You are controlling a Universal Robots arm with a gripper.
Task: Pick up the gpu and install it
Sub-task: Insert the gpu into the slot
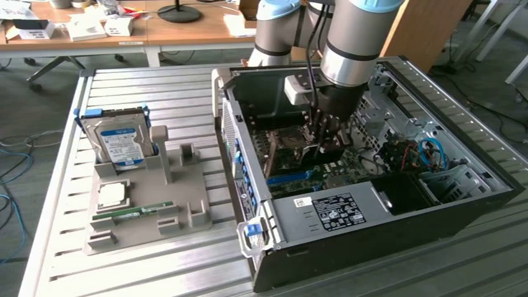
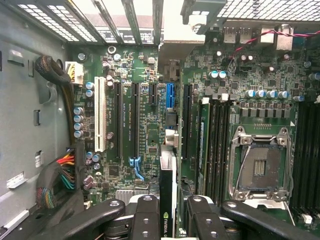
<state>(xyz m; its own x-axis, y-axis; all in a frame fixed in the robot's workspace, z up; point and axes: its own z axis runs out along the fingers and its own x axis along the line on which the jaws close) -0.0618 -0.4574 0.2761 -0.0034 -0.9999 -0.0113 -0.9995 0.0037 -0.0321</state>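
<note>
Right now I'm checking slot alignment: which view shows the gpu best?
The wrist view: the gpu is gripped edge-on by the tool, above the expansion slots. In the exterior view the gpu is a dark card hanging under the tool inside the computer case.

Slatted metal table [image 1: 140, 86] spreads to the exterior view's left of the gripper [image 1: 326, 145]. Wooden desk [image 1: 206, 31] stands well behind it. Grey floor [image 1: 33, 105], possibly carpet, carries loose cables [image 1: 10, 151] beside the table.
</note>
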